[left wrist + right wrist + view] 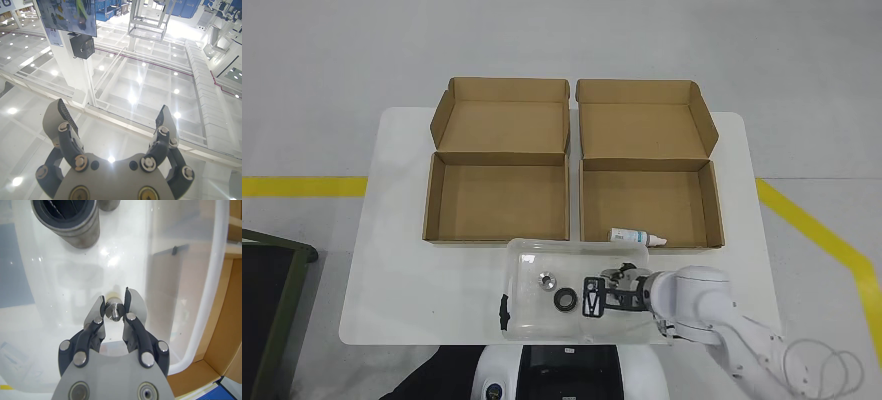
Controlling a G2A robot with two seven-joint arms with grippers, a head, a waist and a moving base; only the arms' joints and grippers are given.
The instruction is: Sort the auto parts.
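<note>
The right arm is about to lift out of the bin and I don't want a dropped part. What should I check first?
1. Grasp: right gripper is shut on the threaded metal fitting, clamping it from both sides. Ok.
2. Neighbours: the grey sleeve stands apart from the fitting. Ok.
3. Fitting lifted off the floor of the clear bin: cannot tell.
4. Drop spots: left box and right box are both open; a white bottle lies in the right box. Ok.
5. Other arm: left gripper is open, empty and pointed at the ceiling. Ok.
</note>
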